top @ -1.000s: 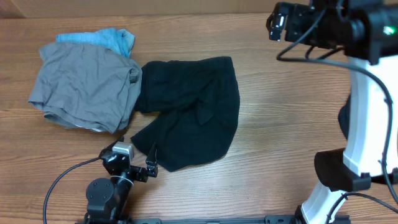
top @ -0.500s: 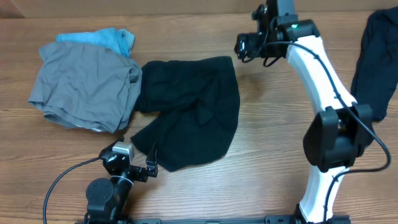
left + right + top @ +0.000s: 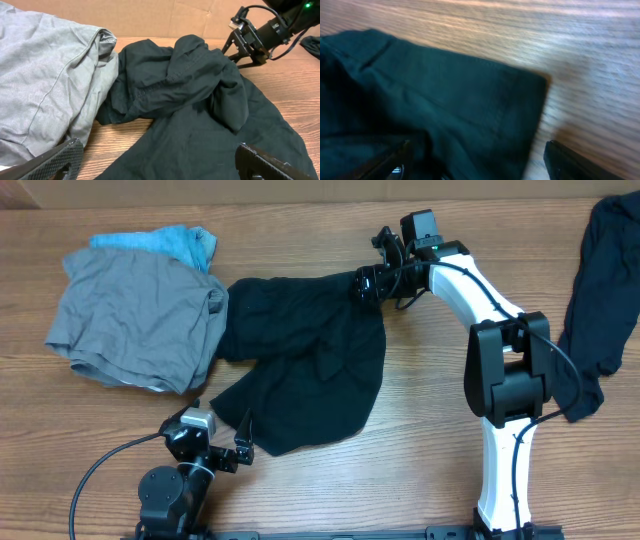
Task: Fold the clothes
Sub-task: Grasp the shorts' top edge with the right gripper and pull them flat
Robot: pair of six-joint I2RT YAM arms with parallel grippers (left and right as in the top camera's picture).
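At the near edge, the left gripper (image 3: 157, 147) hovers with its jaws spread wide and empty, at the near hem of the black garment (image 3: 310, 360). That garment lies crumpled mid-table (image 3: 430, 410). Its left side touches the grey garment (image 3: 135, 320), which sits toward the far left corner. The right gripper (image 3: 365, 283) is at the black garment's far right corner, jaws spread with cloth between them, not pinched. A blue garment (image 3: 165, 242) shows from behind the grey one. A second black garment (image 3: 600, 290) lies at the far right corner.
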